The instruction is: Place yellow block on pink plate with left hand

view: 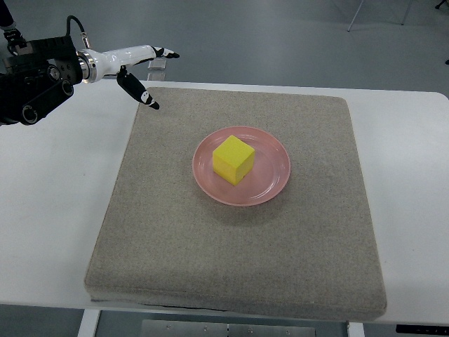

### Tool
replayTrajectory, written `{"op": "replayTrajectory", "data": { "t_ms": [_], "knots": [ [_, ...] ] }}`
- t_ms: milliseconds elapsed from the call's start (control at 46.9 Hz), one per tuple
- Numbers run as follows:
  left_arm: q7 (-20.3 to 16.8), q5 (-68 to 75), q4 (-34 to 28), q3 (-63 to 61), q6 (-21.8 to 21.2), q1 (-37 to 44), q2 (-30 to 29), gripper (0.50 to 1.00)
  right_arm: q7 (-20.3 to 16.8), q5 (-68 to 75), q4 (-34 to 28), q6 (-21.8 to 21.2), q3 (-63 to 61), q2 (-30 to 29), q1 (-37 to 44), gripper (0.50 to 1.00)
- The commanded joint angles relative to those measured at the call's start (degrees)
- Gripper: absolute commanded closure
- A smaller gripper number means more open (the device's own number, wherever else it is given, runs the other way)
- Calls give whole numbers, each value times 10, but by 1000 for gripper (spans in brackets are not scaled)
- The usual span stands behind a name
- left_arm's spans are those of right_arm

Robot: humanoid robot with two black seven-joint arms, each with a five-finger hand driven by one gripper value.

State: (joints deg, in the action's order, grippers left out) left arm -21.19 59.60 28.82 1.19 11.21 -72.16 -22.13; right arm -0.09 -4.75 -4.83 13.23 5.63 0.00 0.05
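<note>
White table (49,210), grey-beige felt mat (238,260) on it, grey-blue floor (280,42) beyond, even light

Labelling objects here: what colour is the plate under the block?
Pink plate, clearest in the top view.

- Legible text, labels, brands, numbers, signs: none.
- Block (233,159): plain yellow faces, no print.
- Plate (270,187): plain pink, no mark.
- Mat (210,246): plain grey fabric, no tag.
- Bench (49,203): plain white, no lettering.
</note>
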Motion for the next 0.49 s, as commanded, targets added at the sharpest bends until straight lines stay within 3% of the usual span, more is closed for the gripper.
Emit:
{"op": "replayTrajectory", "data": {
  "t_ms": [0, 363, 470],
  "knots": [
    [1, -49, -10, 1, 0, 5, 1, 508, 0, 0, 0, 0, 0, 0, 0, 576],
    [7, -337, -77, 0, -47, 44, 29, 508, 0, 0, 0, 0, 0, 0, 0, 576],
    [46, -432, -98, 0, -49, 48, 35, 508, 0, 0, 0, 0, 0, 0, 0, 576]
  ]
}}
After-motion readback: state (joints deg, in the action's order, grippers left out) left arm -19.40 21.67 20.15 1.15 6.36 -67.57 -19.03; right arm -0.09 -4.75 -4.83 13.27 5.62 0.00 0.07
